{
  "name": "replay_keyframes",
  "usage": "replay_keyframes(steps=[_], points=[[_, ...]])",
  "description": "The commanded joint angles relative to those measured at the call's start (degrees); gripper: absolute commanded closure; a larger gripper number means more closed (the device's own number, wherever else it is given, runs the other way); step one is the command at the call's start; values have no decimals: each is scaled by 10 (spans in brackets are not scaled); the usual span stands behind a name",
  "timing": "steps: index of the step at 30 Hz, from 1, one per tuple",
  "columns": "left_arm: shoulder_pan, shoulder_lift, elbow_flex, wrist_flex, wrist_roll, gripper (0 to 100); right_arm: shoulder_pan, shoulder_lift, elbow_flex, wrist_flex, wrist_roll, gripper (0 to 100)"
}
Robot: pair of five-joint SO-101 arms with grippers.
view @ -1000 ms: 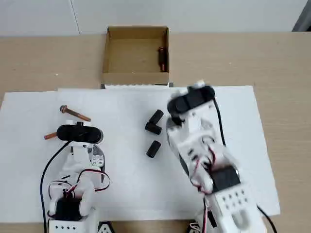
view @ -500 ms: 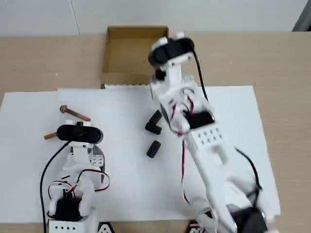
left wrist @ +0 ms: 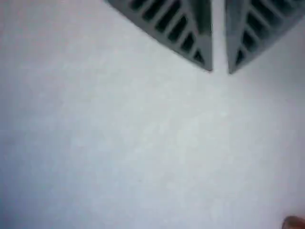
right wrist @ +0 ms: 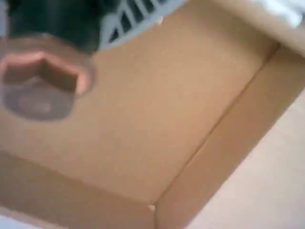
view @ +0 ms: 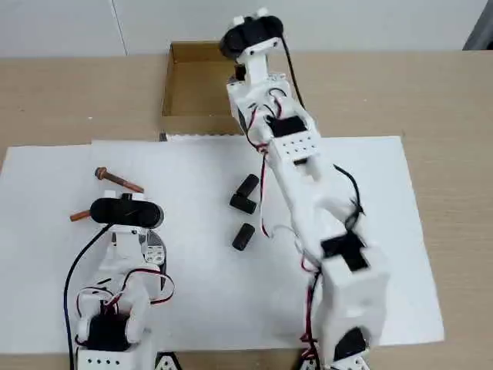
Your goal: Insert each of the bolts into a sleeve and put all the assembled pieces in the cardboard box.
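Observation:
My right gripper (right wrist: 66, 33) is shut on an assembled piece, a copper hex-headed bolt (right wrist: 40, 83) in a black sleeve (right wrist: 47, 21), held above the floor of the cardboard box (right wrist: 157, 124). From above, the right arm (view: 296, 166) stretches across the paper to the box (view: 192, 92) and hides its right side. Two loose bolts (view: 119, 179) (view: 79, 216) lie by the left arm (view: 127, 213). Three black sleeves (view: 247, 185) (view: 243, 204) (view: 244, 236) lie mid-paper. My left gripper (left wrist: 218, 67) hangs shut over bare paper.
A white paper sheet (view: 192, 293) covers the wooden table (view: 431, 92) in front of the box. A copper bolt end (left wrist: 294, 223) shows at the corner of the left wrist view.
The right arm has swung from the paper beside the sleeves out over the cardboard box. The left arm, loose bolts and sleeves have not moved.

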Motion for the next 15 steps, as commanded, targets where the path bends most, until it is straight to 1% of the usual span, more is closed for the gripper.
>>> replay_keyframes(steps=[1,3,6,10,12,15], points=[[-2,-5,-3,-13,-5,995,6,69,-125,-18,41,995],[-2,-5,-3,-13,-5,995,4,113,-164,-15,68,995],[-2,-5,-3,-13,-5,995,4,164,-210,-15,88,994],[-2,-5,-3,-13,-5,995,5,191,-225,-15,108,988],[-2,-5,-3,-13,-5,995,5,193,-225,-6,108,944],[-2,-5,-3,-13,-5,995,4,193,-225,29,106,851]])
